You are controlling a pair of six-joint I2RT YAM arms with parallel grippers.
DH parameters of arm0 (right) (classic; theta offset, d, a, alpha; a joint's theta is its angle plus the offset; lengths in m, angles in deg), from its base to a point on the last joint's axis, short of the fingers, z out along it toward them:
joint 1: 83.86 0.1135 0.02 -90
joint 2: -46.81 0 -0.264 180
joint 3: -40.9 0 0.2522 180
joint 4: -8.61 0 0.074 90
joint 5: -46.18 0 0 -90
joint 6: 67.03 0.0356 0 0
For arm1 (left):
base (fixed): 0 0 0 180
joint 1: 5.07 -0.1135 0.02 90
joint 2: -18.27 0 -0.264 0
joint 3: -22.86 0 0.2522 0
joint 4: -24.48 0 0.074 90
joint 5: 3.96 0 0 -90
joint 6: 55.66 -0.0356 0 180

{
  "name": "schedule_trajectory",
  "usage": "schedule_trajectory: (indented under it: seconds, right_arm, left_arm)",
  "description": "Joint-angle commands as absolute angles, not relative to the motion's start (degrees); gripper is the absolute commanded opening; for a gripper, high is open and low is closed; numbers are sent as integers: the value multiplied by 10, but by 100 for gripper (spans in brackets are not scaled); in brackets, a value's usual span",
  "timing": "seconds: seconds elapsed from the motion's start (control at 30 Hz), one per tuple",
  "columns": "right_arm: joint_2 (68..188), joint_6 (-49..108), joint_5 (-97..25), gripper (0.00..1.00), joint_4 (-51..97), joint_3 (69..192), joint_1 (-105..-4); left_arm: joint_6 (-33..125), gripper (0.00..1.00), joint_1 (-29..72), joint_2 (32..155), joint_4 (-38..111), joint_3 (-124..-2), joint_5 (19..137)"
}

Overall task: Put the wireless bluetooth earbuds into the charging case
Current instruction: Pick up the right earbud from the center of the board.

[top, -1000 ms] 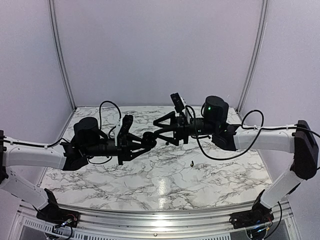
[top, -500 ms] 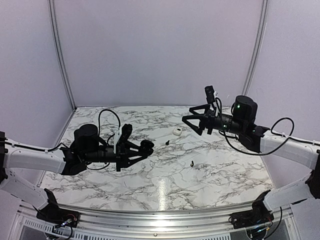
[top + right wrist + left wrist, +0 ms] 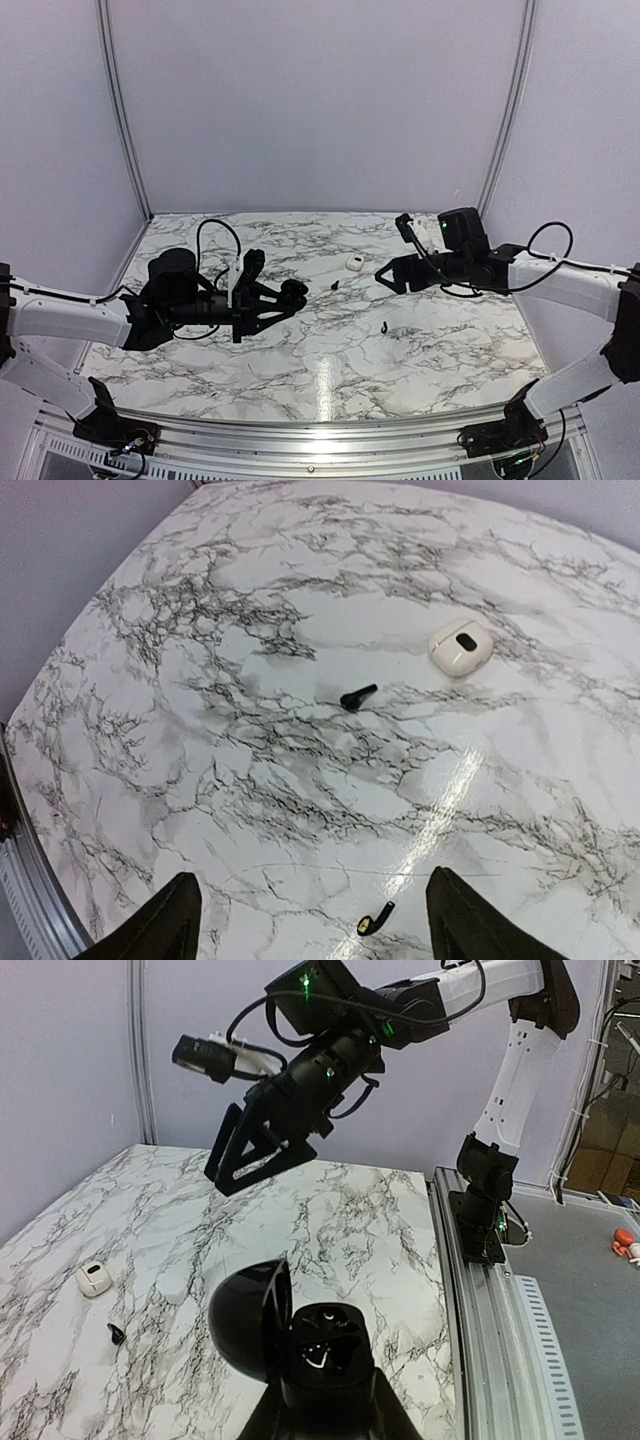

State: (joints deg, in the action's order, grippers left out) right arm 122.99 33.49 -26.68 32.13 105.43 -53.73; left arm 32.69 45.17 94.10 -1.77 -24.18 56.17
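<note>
The left pincer (image 3: 280,300) is clamped on the black charging case (image 3: 325,1345), holding it in the air above the marble surface (image 3: 300,370), well off to the left of the small white pod (image 3: 354,262) as the overhead camera sees it. The case is open: its lid stands up on one side and the hollowed body faces the wrist camera. Both earbuds lie loose on the surface. The straight earbud (image 3: 357,696) rests near the pod, on the side toward the charging case, its long axis tilted and its thin stem pointing toward the pod. The hook-shaped earbud (image 3: 375,918) lies farther from the pod, toward the near edge of the surface; in the overhead view its long axis runs roughly away from the arm bases, with the curl at the nearer end. The right pincer (image 3: 392,277) hangs in the air just right of the pod, fingers (image 3: 170,920) spread wide apart with nothing between them, the hook-shaped earbud showing in the gap below.
</note>
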Motion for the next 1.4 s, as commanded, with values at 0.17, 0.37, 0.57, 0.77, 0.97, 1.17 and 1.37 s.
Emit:
schedule_trajectory:
  seconds: [0.17,0.37,0.57,0.77,0.97,1.17,1.37]
  right_arm:
    - [1302,303,-286,65,356,1025,-541]
    - [1376,311,-242,62,272,1063,-539]
    - [1501,284,-260,58,273,1176,-519]
    - [1592,283,-265,58,288,1273,-508]
    - [1653,293,-271,63,274,1312,-489]
    - [1691,286,-288,63,271,1340,-483]
    - [1723,268,-305,52,272,1372,-477]
  left_arm:
    - [320,8,447,946,-28,-244,564]
    - [322,8,442,947,-28,-246,563]
    - [327,8,433,936,-28,-240,571]
    - [326,8,432,933,-28,-238,575]
    - [327,8,432,930,-28,-236,578]
    - [328,8,432,926,-28,-233,582]
    - [328,8,431,926,-29,-234,586]
